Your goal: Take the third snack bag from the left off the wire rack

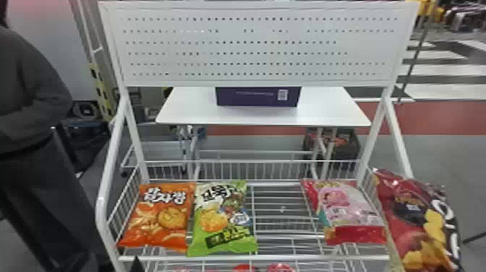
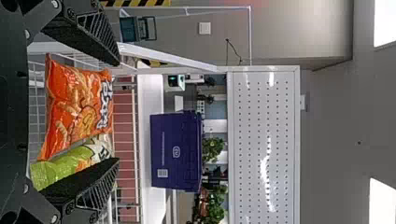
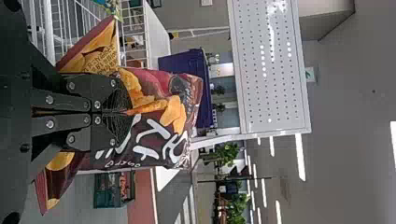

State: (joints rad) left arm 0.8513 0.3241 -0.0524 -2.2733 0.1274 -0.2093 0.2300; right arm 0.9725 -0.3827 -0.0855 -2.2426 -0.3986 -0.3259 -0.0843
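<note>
On the white wire rack (image 1: pixel 282 213) an orange snack bag (image 1: pixel 159 217) lies at the left, a green one (image 1: pixel 220 220) beside it, then a bare gap, then a pink and red bag (image 1: pixel 347 213). A dark red snack bag (image 1: pixel 416 220) hangs off the rack's right end, outside its rail. My right gripper (image 3: pixel 119 112) is shut on that dark red bag (image 3: pixel 159 121), pinching its middle. In front of the rack's left side my left gripper (image 2: pixel 114 111) stands open with nothing between its fingers, facing the orange bag (image 2: pixel 77 107) and the green bag (image 2: pixel 65 165).
A white pegboard panel (image 1: pixel 253 43) rises behind the rack. Beyond it stands a white table (image 1: pixel 325 112) with a purple box (image 1: pixel 257 96). A person in dark clothes (image 1: pixel 32 144) stands close to the rack's left side. Red packages (image 1: pixel 278 268) show on a lower shelf.
</note>
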